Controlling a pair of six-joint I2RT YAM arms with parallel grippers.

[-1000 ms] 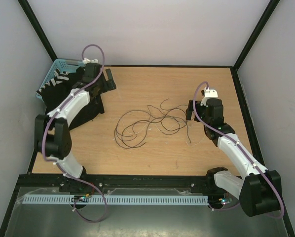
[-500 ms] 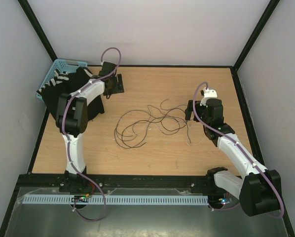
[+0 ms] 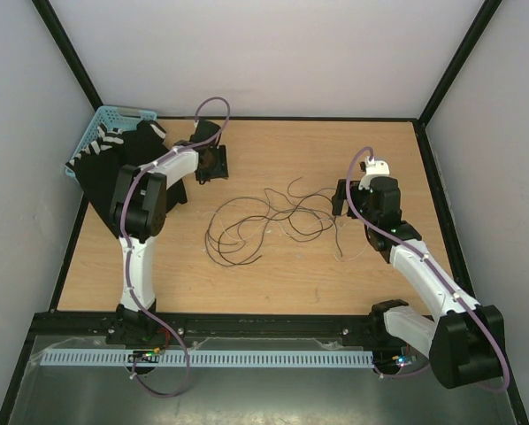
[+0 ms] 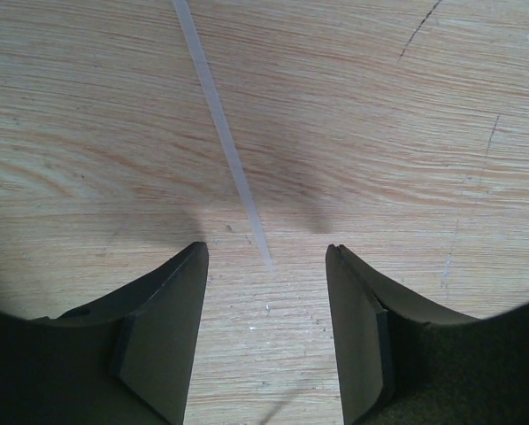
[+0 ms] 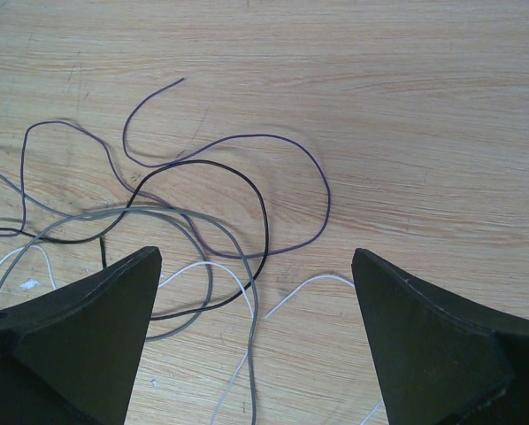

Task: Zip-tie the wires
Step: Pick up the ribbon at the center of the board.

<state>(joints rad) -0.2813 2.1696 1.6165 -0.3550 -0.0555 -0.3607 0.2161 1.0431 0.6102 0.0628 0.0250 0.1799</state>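
Nearby, the wires (image 5: 264, 217) lie in a loose tangle, and the right gripper (image 5: 256, 254) hangs over their right edge, wide open and empty, likely ready to bunch them. Farther back, the left gripper (image 4: 266, 249), open and empty too, hangs right over the tip of the zip tie (image 4: 220, 124), probably to grab it.

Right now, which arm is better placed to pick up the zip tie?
Left. The open left gripper sits over the zip tie, its end pointing between the fingers; the right gripper is open above the wires.
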